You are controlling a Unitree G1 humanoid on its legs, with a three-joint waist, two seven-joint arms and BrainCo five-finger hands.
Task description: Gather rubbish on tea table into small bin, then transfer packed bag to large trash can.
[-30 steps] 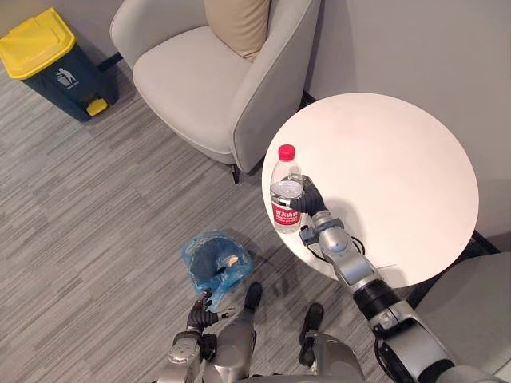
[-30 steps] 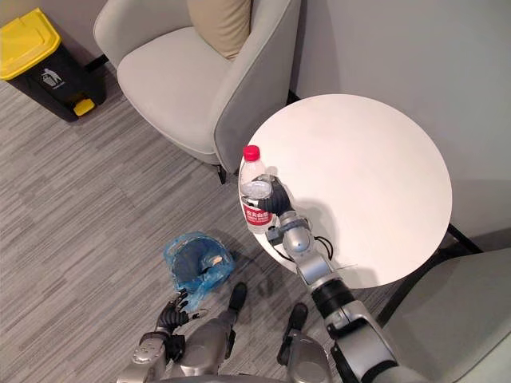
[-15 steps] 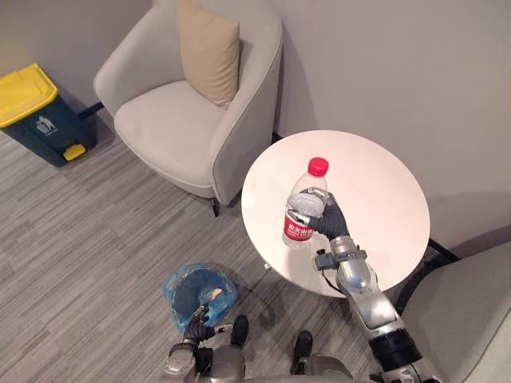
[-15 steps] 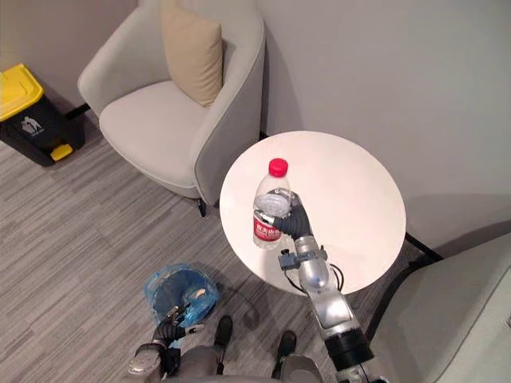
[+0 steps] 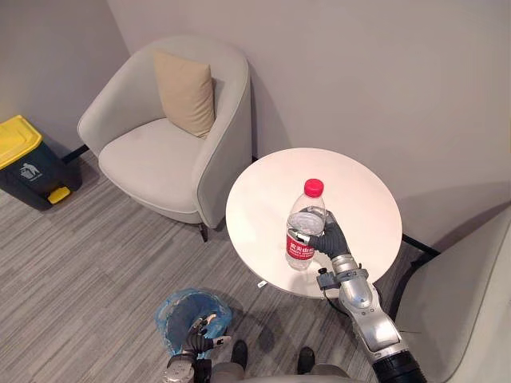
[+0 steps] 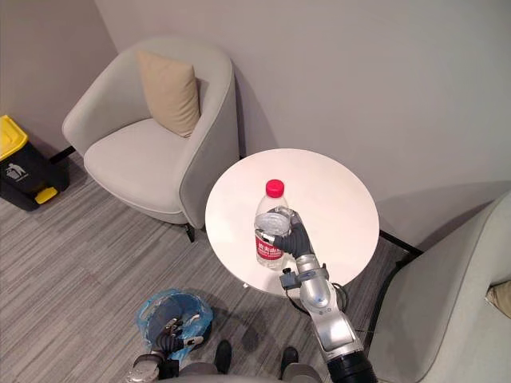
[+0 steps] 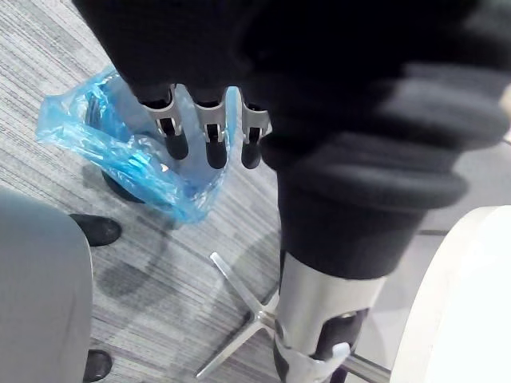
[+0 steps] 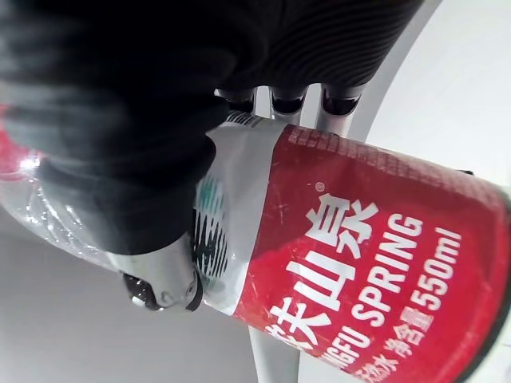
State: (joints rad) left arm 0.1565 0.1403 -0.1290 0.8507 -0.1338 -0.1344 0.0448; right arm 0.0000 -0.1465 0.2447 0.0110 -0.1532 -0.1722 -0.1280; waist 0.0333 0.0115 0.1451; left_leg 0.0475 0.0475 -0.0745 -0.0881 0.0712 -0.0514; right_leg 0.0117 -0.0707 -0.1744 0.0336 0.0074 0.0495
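- Right hand: fingers and thumb wrapped round the bottle, clamped on its labelled middle.
- Bottle: clear plastic, red cap and red label, held upright over the near part of the round white tabletop.
- Left hand: well above the floor, fingers loose and apart, holding nothing, well clear of the bag's rim.
- Bin: on the floor in front of the tabletop, lined with a blue bag, mouth open.
- Armchair: beside the tabletop on the left, with a tan cushion against its back.
- Trash can: dark body, yellow lid, by the wall, well apart from the bin.
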